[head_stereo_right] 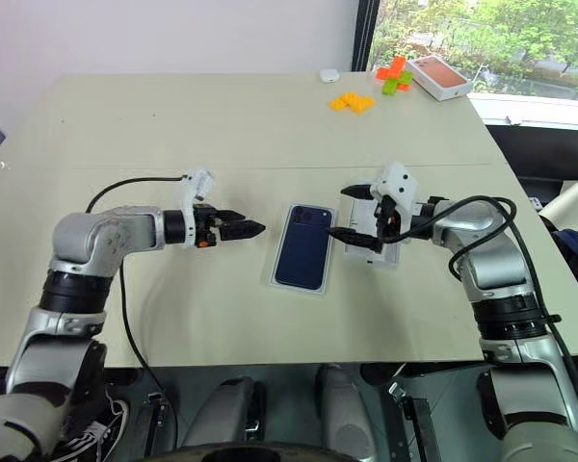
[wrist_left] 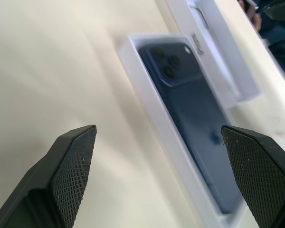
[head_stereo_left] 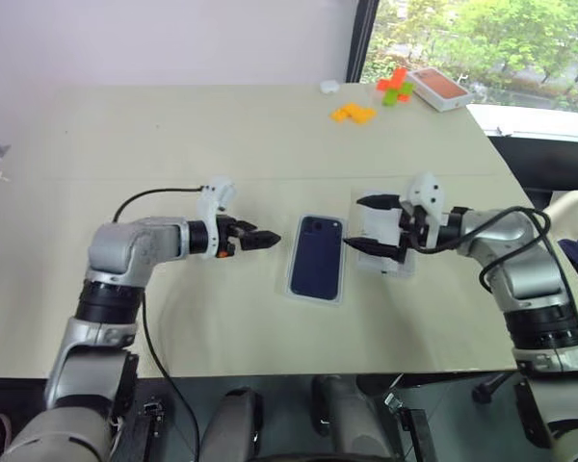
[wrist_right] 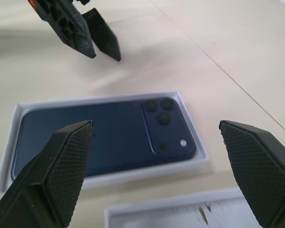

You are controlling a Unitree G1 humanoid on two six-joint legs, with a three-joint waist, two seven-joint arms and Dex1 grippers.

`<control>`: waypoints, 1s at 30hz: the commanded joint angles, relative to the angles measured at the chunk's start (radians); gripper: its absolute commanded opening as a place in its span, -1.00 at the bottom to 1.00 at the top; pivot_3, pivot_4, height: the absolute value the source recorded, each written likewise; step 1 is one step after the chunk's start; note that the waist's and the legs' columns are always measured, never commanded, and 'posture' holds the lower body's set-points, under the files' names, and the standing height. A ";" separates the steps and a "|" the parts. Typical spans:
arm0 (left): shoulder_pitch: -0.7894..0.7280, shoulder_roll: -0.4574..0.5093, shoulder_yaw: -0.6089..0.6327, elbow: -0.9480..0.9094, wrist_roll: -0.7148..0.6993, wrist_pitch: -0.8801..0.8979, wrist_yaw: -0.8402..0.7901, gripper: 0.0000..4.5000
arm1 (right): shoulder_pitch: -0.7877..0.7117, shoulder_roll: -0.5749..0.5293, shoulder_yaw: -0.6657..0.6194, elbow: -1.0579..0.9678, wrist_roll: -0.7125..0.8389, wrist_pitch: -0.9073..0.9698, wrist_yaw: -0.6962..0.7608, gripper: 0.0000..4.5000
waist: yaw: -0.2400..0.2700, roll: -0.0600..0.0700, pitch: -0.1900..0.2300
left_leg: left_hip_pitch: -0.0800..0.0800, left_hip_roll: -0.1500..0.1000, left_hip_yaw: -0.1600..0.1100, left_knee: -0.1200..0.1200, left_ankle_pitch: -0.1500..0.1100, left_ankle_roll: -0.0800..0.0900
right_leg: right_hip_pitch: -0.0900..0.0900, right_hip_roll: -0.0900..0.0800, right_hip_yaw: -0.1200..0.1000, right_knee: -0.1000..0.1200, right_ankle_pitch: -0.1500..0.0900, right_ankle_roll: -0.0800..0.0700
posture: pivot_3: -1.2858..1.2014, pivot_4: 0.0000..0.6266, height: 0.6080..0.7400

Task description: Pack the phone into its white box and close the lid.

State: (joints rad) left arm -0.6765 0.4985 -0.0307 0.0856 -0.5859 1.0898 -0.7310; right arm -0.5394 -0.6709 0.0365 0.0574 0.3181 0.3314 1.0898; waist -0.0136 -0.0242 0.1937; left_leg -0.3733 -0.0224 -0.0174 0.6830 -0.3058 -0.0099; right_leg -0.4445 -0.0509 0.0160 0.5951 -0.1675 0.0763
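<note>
The dark navy phone [head_stereo_left: 316, 256] lies back-up inside the shallow white box [head_stereo_left: 291, 287] in the middle of the table, its camera cluster [wrist_right: 162, 112] at the far end. Just right of the box, the white lid [wrist_right: 180, 213] rests on the table with its inside facing up. My left gripper [head_stereo_left: 270, 239] hovers a little left of the box, open and empty, pointing at it. My right gripper [head_stereo_left: 354, 223] is over the lid's near-left part, open, with nothing between its fingers. The left gripper's fingers [wrist_right: 104, 45] also appear in the right wrist view, beyond the box.
At the table's far right corner stand an orange-topped white box [head_stereo_left: 441, 87], orange and green blocks [head_stereo_left: 395, 87], yellow-orange pieces [head_stereo_left: 353, 113] and a small white object [head_stereo_left: 329, 87]. The left half of the tabletop [head_stereo_left: 125, 144] is bare. A window runs along the far right.
</note>
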 commanded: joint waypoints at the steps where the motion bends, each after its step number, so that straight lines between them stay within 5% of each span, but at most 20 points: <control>1: 0.080 0.075 0.039 -0.091 0.053 -0.224 -0.083 0.97 | -0.054 0.061 0.001 -0.082 0.025 0.040 -0.068 1.00 | 0.000 0.000 0.000 | 0.000 0.000 0.000 0.000 0.000 0.000 | 0.000 0.000 0.000 0.000 0.000 0.000 | 0.03 -0.52 1.00; 3: 0.130 0.082 0.079 -0.110 0.062 -0.372 -0.131 0.97 | -0.046 0.086 0.018 -0.107 0.020 0.058 -0.085 1.00 | -0.004 0.000 0.000 | 0.000 0.001 0.002 0.000 0.000 0.001 | 0.000 0.000 0.001 0.000 0.000 0.000 | 0.03 -0.52 1.00; 6: 0.185 0.125 0.051 -0.106 0.122 -0.451 -0.147 1.00 | -0.037 0.101 0.039 -0.118 0.009 0.067 -0.093 0.60 | 0.003 0.001 0.000 | -0.001 0.002 0.002 0.000 0.000 0.001 | -0.002 0.000 0.000 0.000 0.000 0.000 | 0.03 -0.52 1.00; 13: 0.256 0.095 0.088 -0.061 0.208 -0.675 -0.098 1.00 | -0.059 0.136 0.102 -0.075 -0.055 0.033 -0.125 -1.00 | 0.004 0.001 0.000 | -0.001 0.000 0.003 0.001 -0.001 0.002 | 0.000 -0.001 0.000 -0.001 0.000 0.000 | 0.03 -0.52 1.00; 22: 0.297 0.100 0.143 -0.142 0.115 -0.677 -0.164 1.00 | -0.069 0.106 0.078 -0.050 -0.055 0.032 -0.102 -1.00 | 0.001 0.001 0.000 | 0.000 0.001 0.003 0.000 -0.002 0.003 | -0.001 -0.001 0.000 0.000 0.000 0.000 | 0.03 -0.52 1.00; 26: 0.290 0.117 0.165 -0.141 0.070 -0.649 -0.196 1.00 | -0.120 0.082 0.066 -0.030 -0.050 0.242 -0.160 -1.00 | -0.001 0.001 0.000 | 0.000 0.001 0.004 0.001 -0.002 0.003 | -0.001 0.000 0.000 0.000 0.000 0.000 | 0.03 -0.52 1.00; 30: 0.284 0.124 0.157 -0.118 0.095 -0.674 -0.199 1.00 | -0.177 0.074 0.031 -0.050 -0.036 0.450 -0.247 -0.42 | 0.001 0.001 0.000 | 0.000 0.002 0.004 0.001 -0.002 0.003 | -0.001 0.000 0.001 0.000 0.000 0.000 | 0.03 -0.52 1.00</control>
State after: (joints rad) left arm -0.3794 0.6082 0.1082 -0.0237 -0.4902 0.4325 -0.9235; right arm -0.6920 -0.5817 0.1043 0.0436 0.2603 0.7202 0.8676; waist -0.0131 -0.0234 0.1938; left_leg -0.3733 -0.0208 -0.0132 0.6834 -0.3074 -0.0067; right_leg -0.4454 -0.0510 0.0166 0.5952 -0.1673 0.0759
